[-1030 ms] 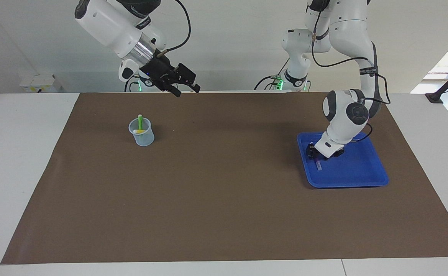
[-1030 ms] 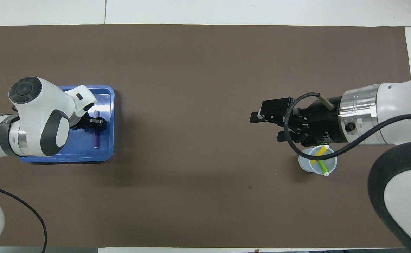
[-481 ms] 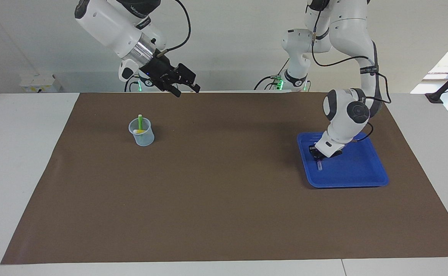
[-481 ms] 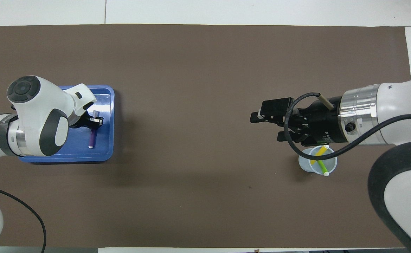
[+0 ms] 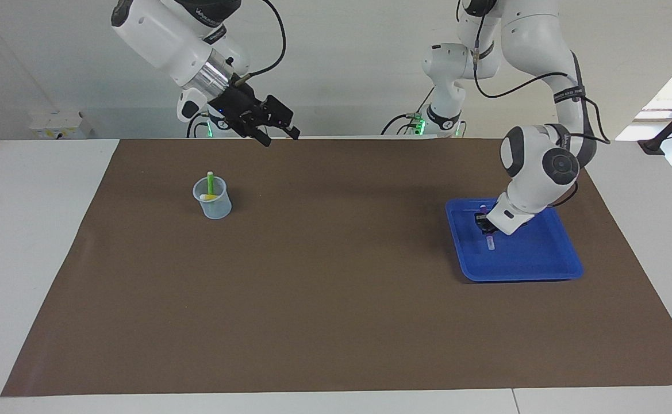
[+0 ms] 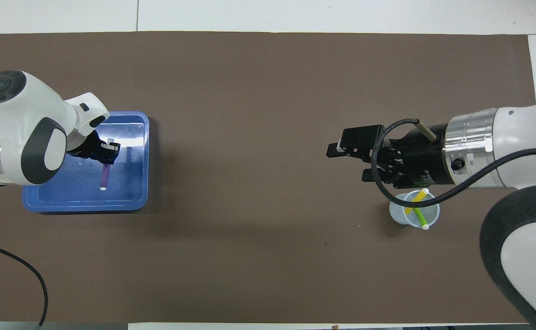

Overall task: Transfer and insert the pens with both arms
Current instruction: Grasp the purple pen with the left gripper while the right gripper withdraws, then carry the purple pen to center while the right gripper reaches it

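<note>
Brown matting covered the counter (image 5: 37, 230); left gripper (image 5: 487, 226) clamped the purple pen (image 6: 105, 174) over the tray (image 5: 542, 259) for handover, right gripper (image 5: 278, 133) waited open.

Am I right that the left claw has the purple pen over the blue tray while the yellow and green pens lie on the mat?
Not quite. The overhead view shows the yellow pen and green pen standing in the clear cup, not on the mat. The left claw does hold the purple pen over the blue tray.
</note>
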You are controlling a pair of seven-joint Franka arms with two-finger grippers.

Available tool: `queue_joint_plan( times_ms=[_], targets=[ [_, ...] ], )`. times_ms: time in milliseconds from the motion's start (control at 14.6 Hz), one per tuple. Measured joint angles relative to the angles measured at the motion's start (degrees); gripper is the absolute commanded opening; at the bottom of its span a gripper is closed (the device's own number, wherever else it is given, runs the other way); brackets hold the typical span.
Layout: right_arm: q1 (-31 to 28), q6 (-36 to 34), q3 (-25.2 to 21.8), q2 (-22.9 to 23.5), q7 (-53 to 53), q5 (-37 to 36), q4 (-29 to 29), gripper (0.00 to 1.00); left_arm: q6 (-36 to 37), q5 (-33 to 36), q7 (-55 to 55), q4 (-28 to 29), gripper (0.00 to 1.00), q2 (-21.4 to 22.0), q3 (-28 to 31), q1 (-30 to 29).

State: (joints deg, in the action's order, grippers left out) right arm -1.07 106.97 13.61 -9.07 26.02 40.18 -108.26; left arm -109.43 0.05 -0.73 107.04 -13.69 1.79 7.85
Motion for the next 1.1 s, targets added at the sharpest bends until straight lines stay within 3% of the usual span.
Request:
queue_joint_plan(
  times_ms=[412,1099],
  targets=[
    [0.0,0.4,0.0,0.0,0.1,0.0,0.0,1.00,21.4,-12.0,18.9,-14.9,0.00,1.1,-0.7,0.4],
    [0.6,1.4,1.4,0.0,3.6,0.0,0.0,1.00,20.6,-35.1,74.8,-16.6,0.00,6.2,-1.5,9.1]
  ],
)
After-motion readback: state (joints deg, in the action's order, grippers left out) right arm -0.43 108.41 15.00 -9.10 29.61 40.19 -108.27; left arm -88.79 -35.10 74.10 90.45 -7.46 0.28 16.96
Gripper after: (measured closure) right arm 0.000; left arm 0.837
